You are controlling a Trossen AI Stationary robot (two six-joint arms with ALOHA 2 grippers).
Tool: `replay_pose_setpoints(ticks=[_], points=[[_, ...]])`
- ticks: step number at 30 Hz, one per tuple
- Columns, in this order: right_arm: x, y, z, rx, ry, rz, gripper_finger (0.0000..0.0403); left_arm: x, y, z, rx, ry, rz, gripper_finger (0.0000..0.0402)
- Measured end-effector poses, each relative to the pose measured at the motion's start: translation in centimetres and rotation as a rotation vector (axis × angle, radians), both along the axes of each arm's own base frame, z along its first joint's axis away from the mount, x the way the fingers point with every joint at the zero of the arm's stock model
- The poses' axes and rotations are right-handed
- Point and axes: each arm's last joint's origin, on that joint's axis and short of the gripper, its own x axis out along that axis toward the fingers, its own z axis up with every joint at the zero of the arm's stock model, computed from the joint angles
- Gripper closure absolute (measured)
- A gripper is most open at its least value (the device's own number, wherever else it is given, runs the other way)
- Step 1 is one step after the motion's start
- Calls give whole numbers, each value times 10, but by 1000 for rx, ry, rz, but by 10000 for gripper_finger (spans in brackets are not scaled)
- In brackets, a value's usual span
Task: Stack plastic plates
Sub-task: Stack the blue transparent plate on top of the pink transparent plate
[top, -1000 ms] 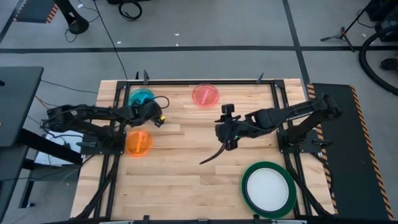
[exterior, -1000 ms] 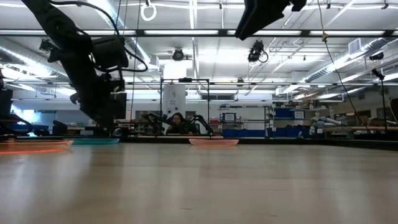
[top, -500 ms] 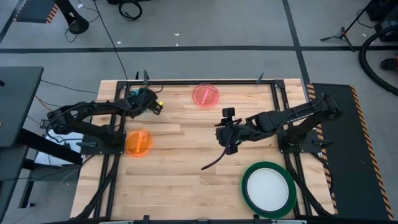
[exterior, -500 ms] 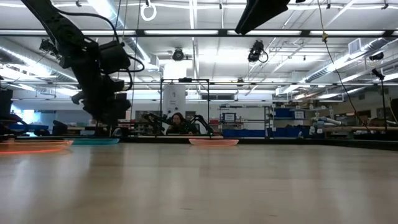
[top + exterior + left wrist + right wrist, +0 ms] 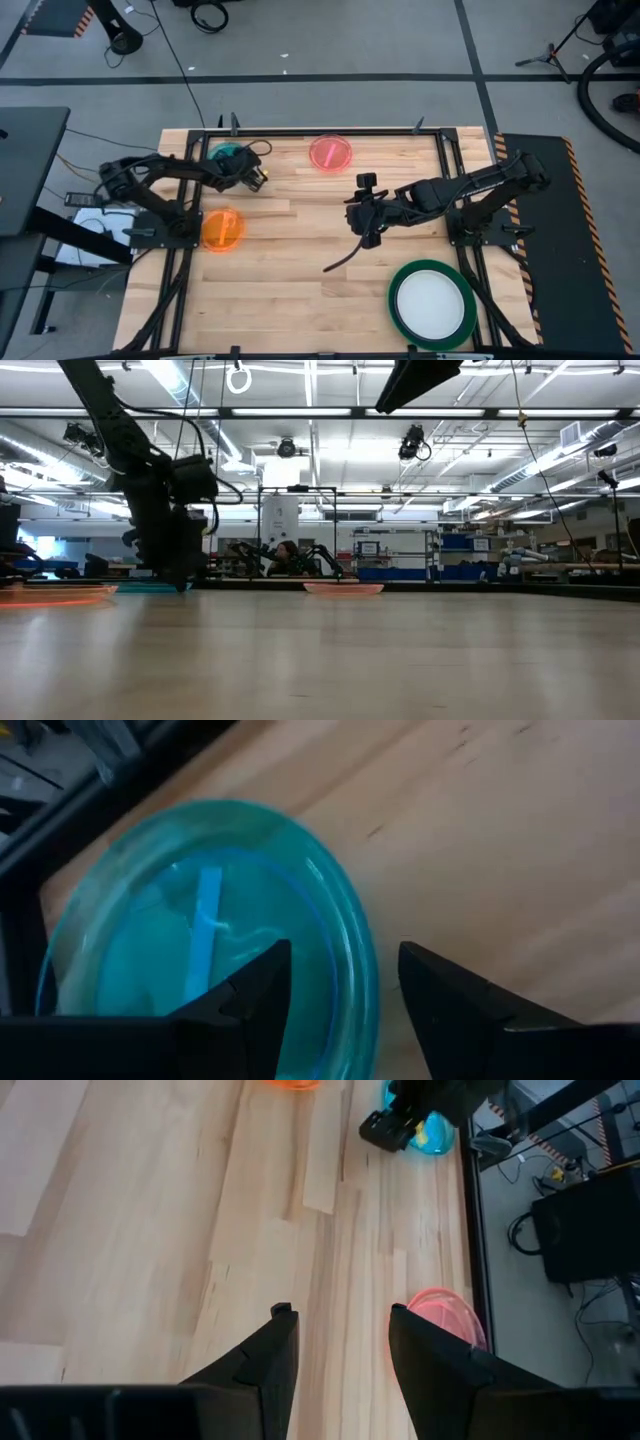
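Note:
A small translucent blue plate (image 5: 200,940) lies flat at the table's far left (image 5: 224,152). My left gripper (image 5: 345,960) is open and low over it (image 5: 182,582). One finger stands over the plate's inside and the other outside its rim. My right gripper (image 5: 340,1320) is open and empty, high above the table's middle (image 5: 367,218). A small pink plate (image 5: 330,152) lies at the far middle. An orange plate (image 5: 222,229) lies at the left. A white plate (image 5: 430,302) lies on a dark green plate (image 5: 397,285) at the near right. My left gripper comes at the blue plate from above, its open fingers on either side of the rim (image 5: 355,960) on the plate's right side. I cannot tell whether they touch it. The plate lies flat on the table.
Bare wood fills the table's middle and near left. A black frame (image 5: 320,131) runs along the far edge and both sides. In the low view a person sits far behind the table (image 5: 285,555).
My left gripper has gone toward the table's far edge over the blue plate, then come down until its tips stand at the plate's rim. The plates have not moved.

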Motion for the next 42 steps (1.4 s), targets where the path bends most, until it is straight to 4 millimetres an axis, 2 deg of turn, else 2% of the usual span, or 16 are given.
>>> replay_pose_setpoints(ticks=[4,11,14,21,24,31,33,36,42], points=[[0,0,0,2,-5,0,239,5,4,-8,45,15,18,210],[0,0,0,6,-4,-4,239,7,8,-8,80,-3,12,217],[0,0,0,13,-1,-10,239,6,7,-9,66,-12,40,245],[-2,1,-2,57,16,-24,239,4,6,-10,42,-66,114,352],[-3,1,-3,56,26,-21,239,2,8,-10,15,-106,141,385],[-3,1,-3,55,31,-20,239,3,9,-8,18,-107,102,394],[-3,1,-3,55,31,-20,239,5,8,-4,22,-118,87,396],[-4,1,-3,64,29,-31,239,16,5,12,58,-173,26,396],[-5,1,-4,101,42,-44,239,57,-23,52,177,-306,-228,397]])
